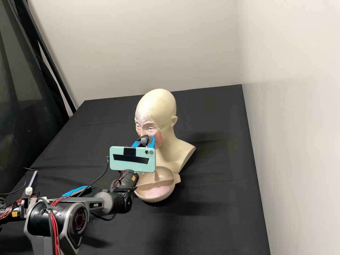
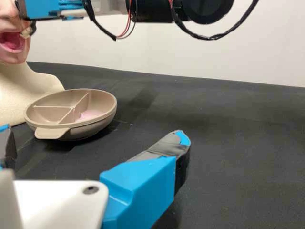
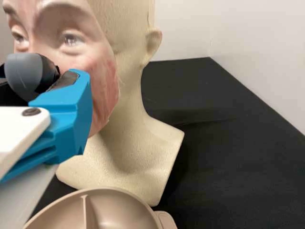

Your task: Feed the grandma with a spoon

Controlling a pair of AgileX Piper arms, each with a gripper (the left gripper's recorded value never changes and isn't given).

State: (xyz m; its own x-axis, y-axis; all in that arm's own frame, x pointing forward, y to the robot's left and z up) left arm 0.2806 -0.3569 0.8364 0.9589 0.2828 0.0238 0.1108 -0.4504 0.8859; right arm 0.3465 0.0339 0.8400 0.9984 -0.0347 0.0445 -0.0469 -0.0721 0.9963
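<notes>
The grandma is a beige mannequin head [image 1: 159, 117] with an open mouth [image 2: 10, 42], standing mid-bench. My right gripper [image 1: 144, 141] is raised to her mouth and shut on the grey-handled spoon [image 3: 27, 72]; the spoon's bowl is hidden behind the gripper. One of its blue fingers [image 3: 66, 109] is in front of her face. A tan divided bowl [image 1: 166, 187] with pink food in one compartment sits in front of her bust. My left gripper [image 2: 90, 143] lies low on the bench to the bowl's left, open, nothing between its fingers [image 2: 164, 155].
A mint-green phone-like camera [image 1: 132, 158] rides on the right arm's wrist. White walls close the back and right side of the bench [image 1: 219, 198]. Black frame bars [image 1: 42, 63] stand at the left. Cables trail at the near left corner.
</notes>
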